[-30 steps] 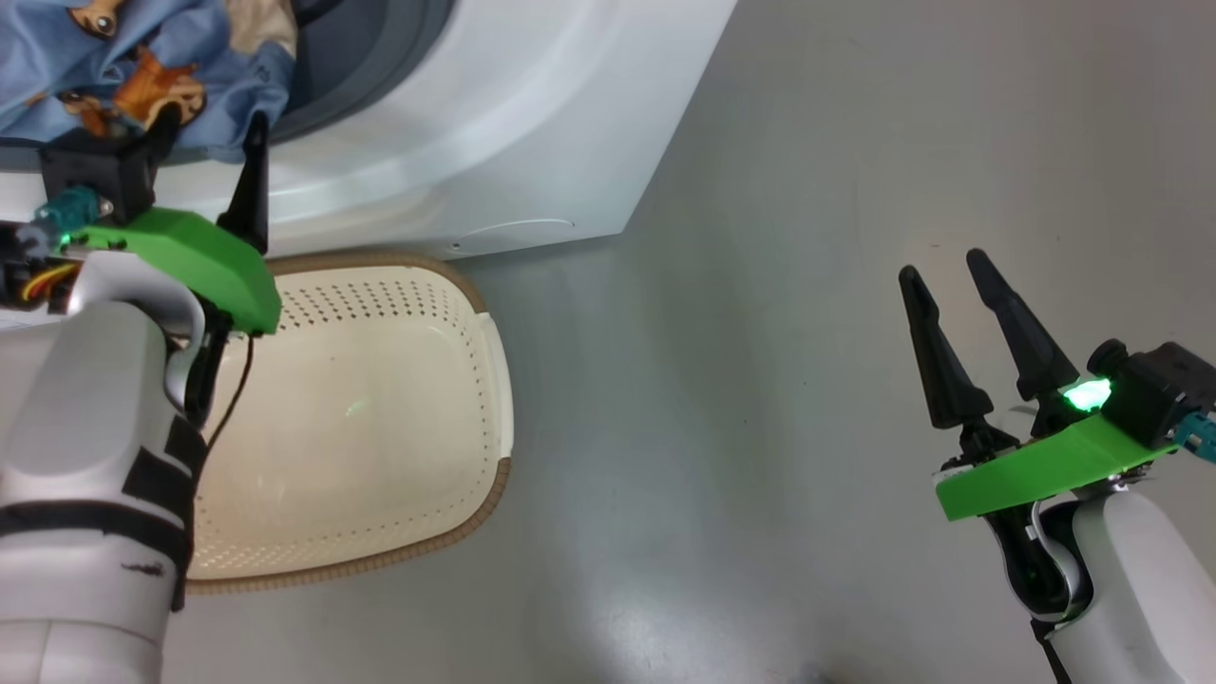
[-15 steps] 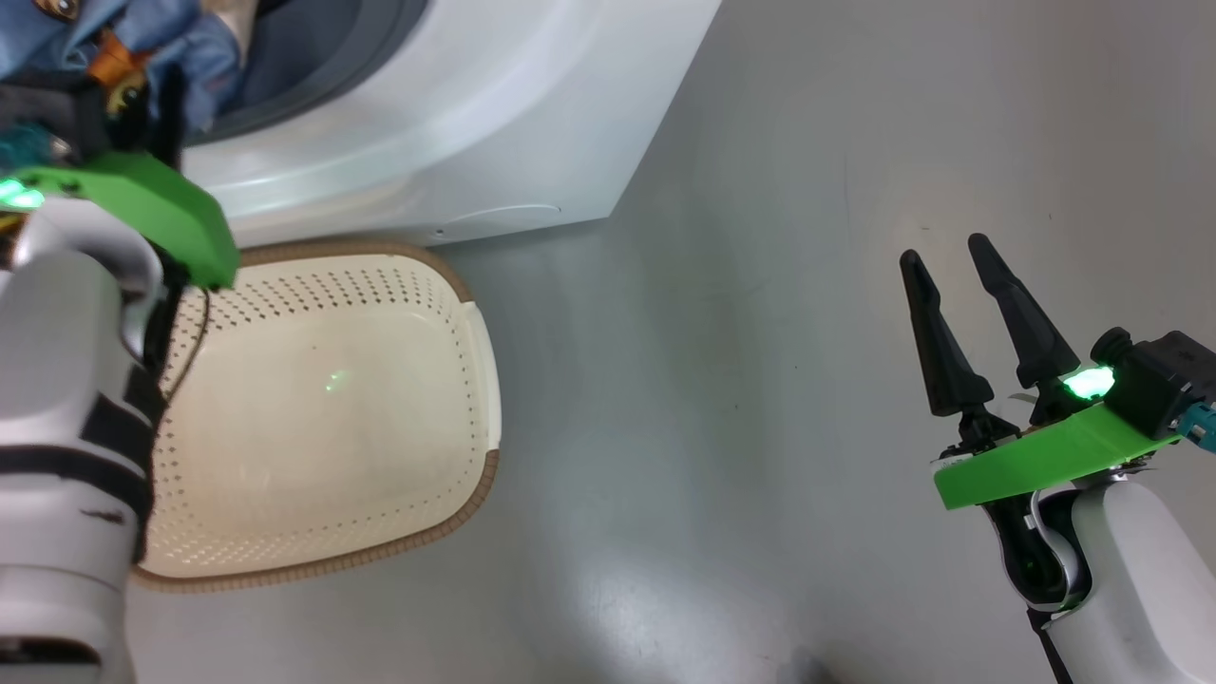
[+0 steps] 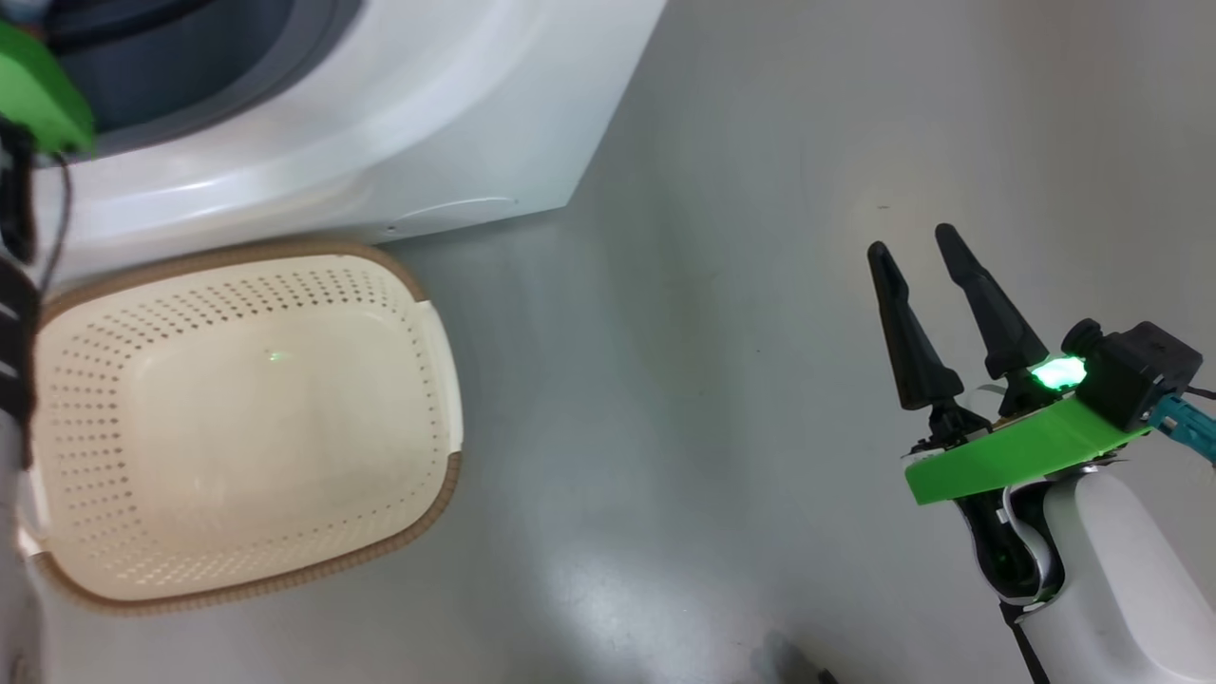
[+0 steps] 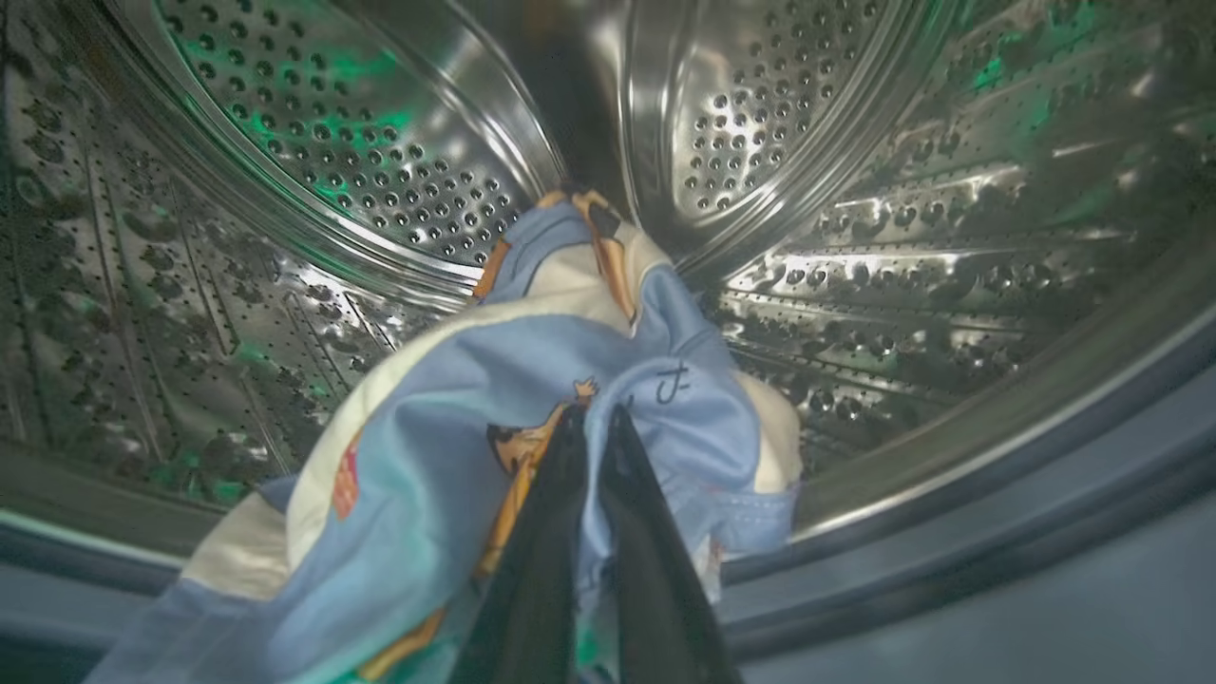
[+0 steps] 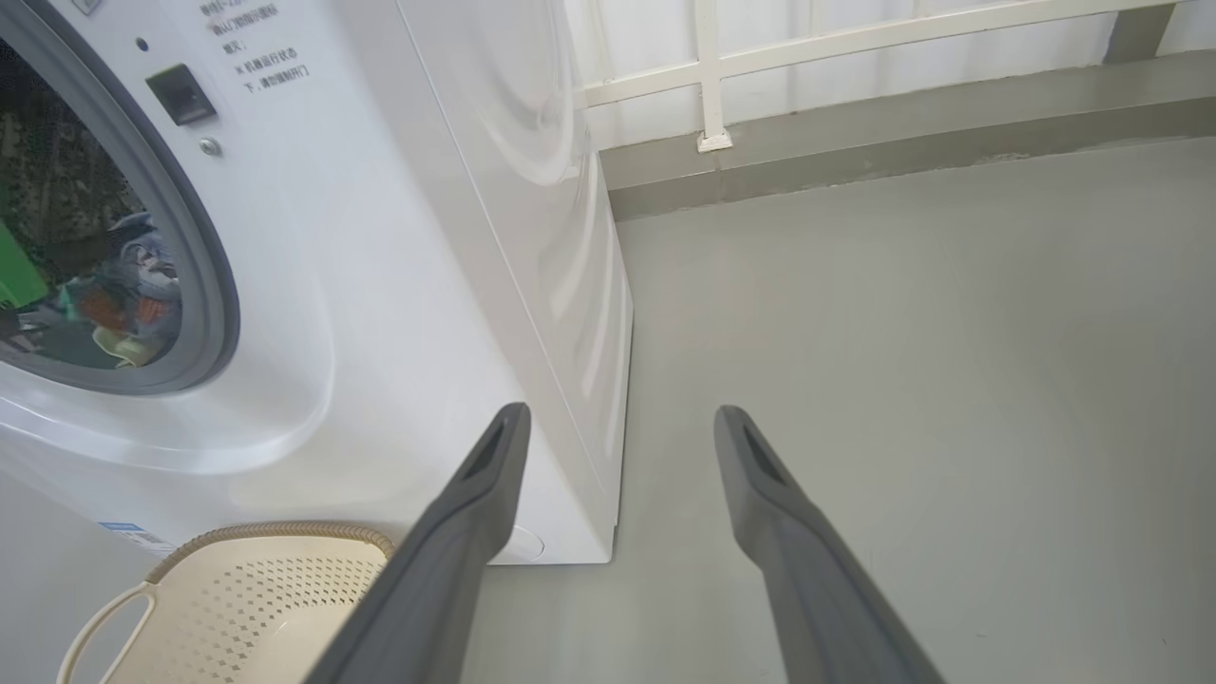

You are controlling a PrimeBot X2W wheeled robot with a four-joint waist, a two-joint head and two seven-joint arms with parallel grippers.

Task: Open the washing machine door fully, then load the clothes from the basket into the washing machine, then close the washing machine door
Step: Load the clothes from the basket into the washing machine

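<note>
The washing machine (image 3: 427,114) (image 5: 427,285) stands open; its door is out of view. Inside the steel drum (image 4: 380,142), my left gripper (image 4: 594,413) is shut on the clothes (image 4: 456,418), light blue and cream with orange figures. A fold of cloth shows between the fingers, and the near end trails over the grey gasket (image 4: 950,532). The clothes (image 5: 133,275) also show through the round opening. The basket (image 3: 427,313) (image 5: 285,532) sits on the floor below the opening with nothing in it. My right gripper (image 3: 908,239) (image 5: 619,413) hangs open over bare floor, right of the machine.
The green mount of my left arm (image 3: 38,95) sits at the machine's opening. Grey floor (image 3: 712,380) stretches to the right of the machine and basket. A low grey kerb with a white railing (image 5: 703,76) runs behind.
My left gripper has shut on the clothes and moved from the opening's lip deeper into the drum. The head camera has shifted, sliding the basket and machine leftward in view. The right gripper stays open.
</note>
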